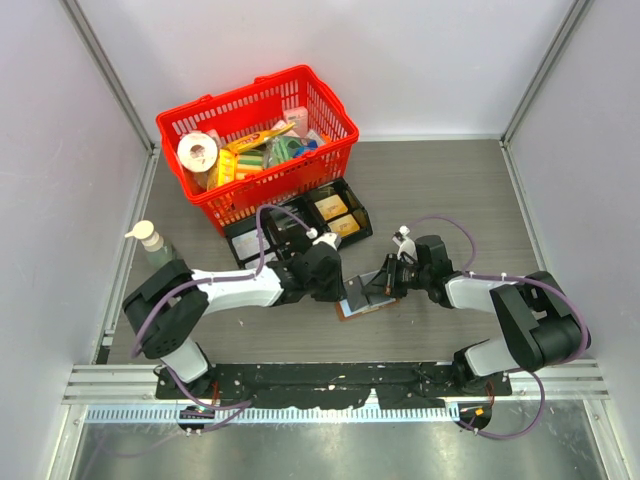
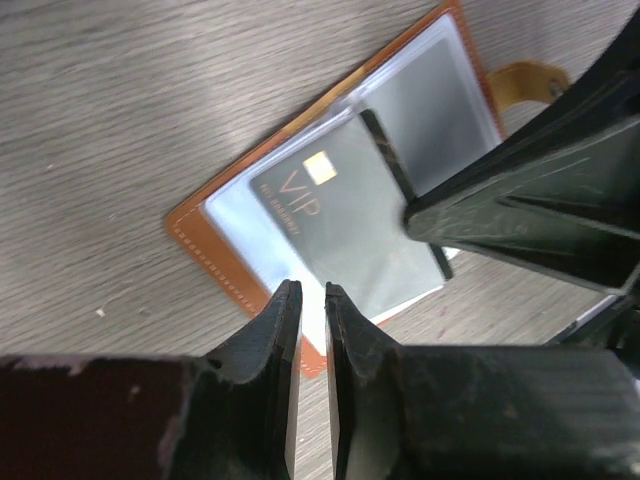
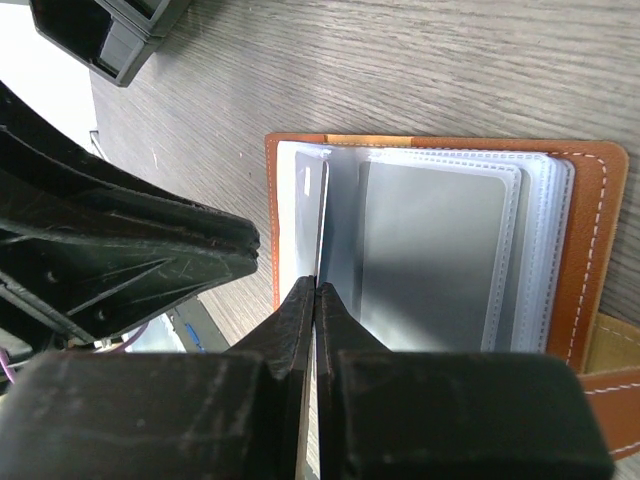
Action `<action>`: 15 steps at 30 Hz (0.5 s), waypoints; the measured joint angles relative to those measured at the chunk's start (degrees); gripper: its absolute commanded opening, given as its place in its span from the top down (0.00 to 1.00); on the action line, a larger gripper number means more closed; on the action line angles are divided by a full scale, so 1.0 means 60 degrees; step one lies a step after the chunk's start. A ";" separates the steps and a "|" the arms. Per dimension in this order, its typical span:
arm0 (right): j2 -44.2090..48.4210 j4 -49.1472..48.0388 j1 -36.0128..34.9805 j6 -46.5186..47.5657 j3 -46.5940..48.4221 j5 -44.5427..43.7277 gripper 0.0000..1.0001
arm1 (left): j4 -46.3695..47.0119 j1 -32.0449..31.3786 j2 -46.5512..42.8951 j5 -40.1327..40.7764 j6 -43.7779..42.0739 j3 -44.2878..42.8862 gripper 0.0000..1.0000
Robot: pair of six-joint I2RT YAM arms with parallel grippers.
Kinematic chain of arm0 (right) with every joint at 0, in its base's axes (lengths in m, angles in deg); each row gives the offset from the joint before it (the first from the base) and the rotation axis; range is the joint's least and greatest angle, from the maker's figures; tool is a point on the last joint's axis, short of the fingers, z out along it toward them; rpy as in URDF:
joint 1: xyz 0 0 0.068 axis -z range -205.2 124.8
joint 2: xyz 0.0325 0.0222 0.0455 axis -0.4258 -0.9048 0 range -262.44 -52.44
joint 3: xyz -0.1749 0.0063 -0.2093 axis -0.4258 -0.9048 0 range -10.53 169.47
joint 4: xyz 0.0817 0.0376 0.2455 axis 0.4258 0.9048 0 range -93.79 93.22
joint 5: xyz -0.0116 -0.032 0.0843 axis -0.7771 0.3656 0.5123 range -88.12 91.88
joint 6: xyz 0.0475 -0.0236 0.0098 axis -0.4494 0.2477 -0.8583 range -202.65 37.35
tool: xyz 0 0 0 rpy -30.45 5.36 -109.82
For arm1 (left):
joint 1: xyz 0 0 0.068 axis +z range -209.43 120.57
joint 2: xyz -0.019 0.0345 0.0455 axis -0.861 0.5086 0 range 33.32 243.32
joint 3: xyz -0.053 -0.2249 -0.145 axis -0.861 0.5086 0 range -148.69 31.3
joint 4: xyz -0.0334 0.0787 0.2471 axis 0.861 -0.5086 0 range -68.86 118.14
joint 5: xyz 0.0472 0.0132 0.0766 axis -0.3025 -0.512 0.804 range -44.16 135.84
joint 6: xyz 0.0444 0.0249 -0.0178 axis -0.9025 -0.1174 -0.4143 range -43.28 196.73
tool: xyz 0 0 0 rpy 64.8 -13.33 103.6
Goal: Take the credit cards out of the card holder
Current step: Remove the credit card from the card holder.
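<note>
Grey wood-grain table (image 1: 450,190) is carrying the open card holder (image 2: 200,235) between our left gripper (image 2: 312,295) and right gripper (image 3: 315,290). We are pinching the VIP card (image 2: 340,220) with the right jaws fully closed; the left ones are hovering barely parted, empty. We are risking dragging the unpinned holder along.

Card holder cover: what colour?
Orange-brown leather, pale stitching along the card holder rim; best in the right wrist view.
</note>
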 measured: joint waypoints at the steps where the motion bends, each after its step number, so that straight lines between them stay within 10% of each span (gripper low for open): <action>1: 0.0000 0.0000 0.0000 -0.0004 0.0000 0.0004 0.94 | 0.0011 -0.0004 0.0025 -0.0051 -0.0004 -0.0095 0.82; 15: -0.0036 0.0000 0.0036 -0.0004 0.0000 -0.0004 0.82 | 0.0062 -0.0018 0.0871 -0.0186 -0.0025 -0.0557 1.00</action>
